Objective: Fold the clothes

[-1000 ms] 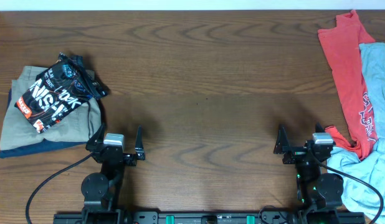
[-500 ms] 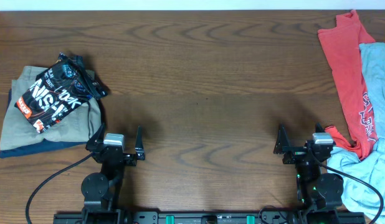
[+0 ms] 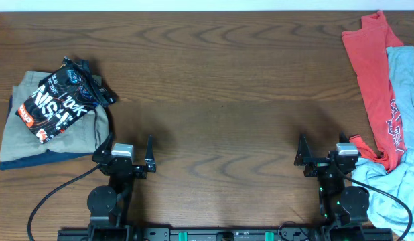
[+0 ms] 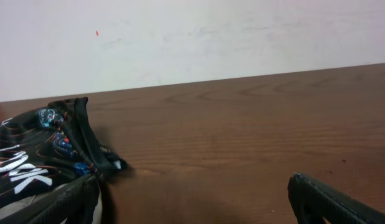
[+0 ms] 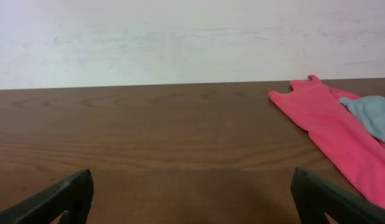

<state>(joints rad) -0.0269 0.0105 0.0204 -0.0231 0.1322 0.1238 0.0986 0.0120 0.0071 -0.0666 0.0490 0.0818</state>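
Tees: red tee and blue tee lie rumpled and overlapping at the right edge, unfolded, apparently awaiting folding.
Fabric: soft, limp knit; red carries whitish lettering, blue is plain.
Right jaws: wide open, empty, lower right, just beside the tees, probably handy for a first grab.
Left jaws: wide open, empty, lower left.
Pile: black printed garment atop flat khaki and navy folds, left.
Counter: smooth dark wood.

A red T-shirt lies on the wooden table at far right, a pale blue T-shirt overlapping it; the right gripper is spread wide.
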